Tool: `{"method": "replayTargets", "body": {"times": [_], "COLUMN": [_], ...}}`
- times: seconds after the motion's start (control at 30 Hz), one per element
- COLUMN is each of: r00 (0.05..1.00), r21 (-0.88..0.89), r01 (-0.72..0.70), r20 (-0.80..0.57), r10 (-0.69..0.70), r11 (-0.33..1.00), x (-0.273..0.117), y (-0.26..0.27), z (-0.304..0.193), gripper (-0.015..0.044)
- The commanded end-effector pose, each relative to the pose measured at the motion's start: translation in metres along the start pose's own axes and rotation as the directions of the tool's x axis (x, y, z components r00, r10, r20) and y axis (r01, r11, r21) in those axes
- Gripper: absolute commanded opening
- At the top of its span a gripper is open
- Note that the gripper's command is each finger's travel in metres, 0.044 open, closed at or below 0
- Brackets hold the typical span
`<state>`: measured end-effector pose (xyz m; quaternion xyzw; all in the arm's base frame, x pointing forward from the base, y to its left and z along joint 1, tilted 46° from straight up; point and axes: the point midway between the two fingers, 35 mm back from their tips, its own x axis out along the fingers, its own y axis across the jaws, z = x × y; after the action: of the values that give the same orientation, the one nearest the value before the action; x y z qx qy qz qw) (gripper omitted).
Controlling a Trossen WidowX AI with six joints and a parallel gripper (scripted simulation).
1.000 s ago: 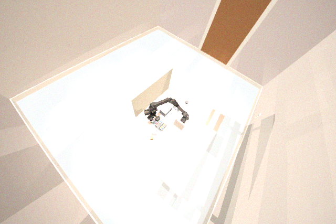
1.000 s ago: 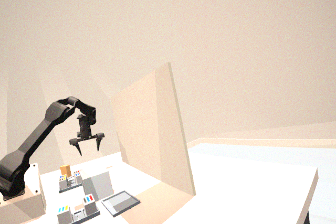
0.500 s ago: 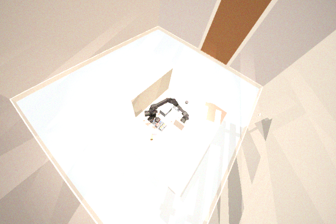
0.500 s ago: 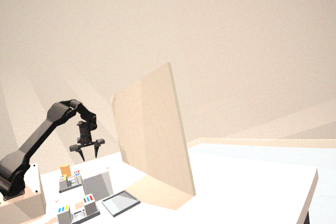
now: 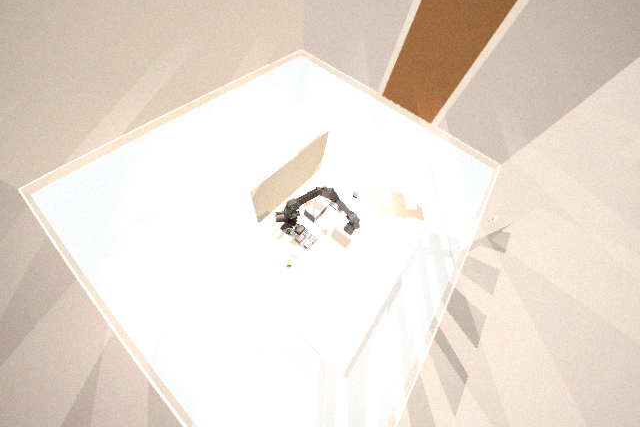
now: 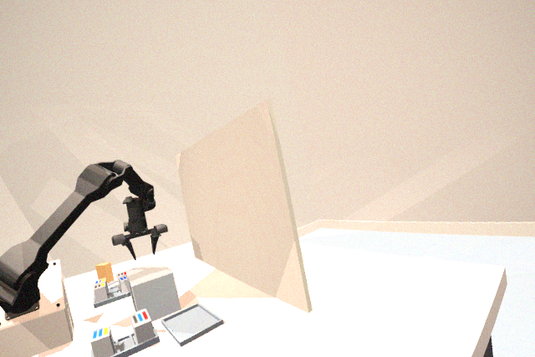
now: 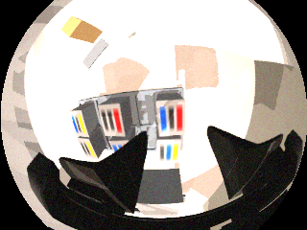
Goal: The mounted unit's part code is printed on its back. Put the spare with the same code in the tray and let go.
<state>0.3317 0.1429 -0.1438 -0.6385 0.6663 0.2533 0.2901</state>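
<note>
My gripper (image 6: 145, 257) (image 7: 177, 130) is partly open and empty, pointing down high above the table. Grey units with coloured stripes stand in a rack (image 6: 113, 300); in the wrist view they show beyond the fingers. One unit (image 7: 170, 117) has blue, black and red stripes; another (image 7: 169, 150) has grey, blue and yellow. A unit (image 7: 111, 119) to their left has two dark stripes and a red one. Nearer the exterior camera, a second rack holds a blue-blue-yellow unit (image 6: 103, 342) and a dark-blue-red one (image 6: 143, 328). The tray (image 6: 172, 337) holds nothing. Which unit is mounted, and its back code, cannot be told.
A grey box (image 6: 156, 294) stands between the racks, beside the tray. A tall beige board (image 6: 242, 215) (image 5: 292, 179) stands beyond the tray. An orange block (image 6: 104, 272) (image 7: 86, 32) and a flat grey piece (image 7: 96, 53) lie beyond the far rack.
</note>
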Motion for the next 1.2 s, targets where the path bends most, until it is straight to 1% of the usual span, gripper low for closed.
{"method": "replayTargets", "body": {"times": [0.0, 1.17], "r00": [1.000, 1.000], "r21": [-0.007, -0.006], "r01": [0.001, 0.001], "r20": [-0.005, -0.008], "r10": [-0.001, -0.001], "r11": [1.000, 1.000], "x": [0.009, 0.066], "y": [0.001, 0.005], "z": [0.000, -0.001], "gripper": [0.0300, 0.0300]}}
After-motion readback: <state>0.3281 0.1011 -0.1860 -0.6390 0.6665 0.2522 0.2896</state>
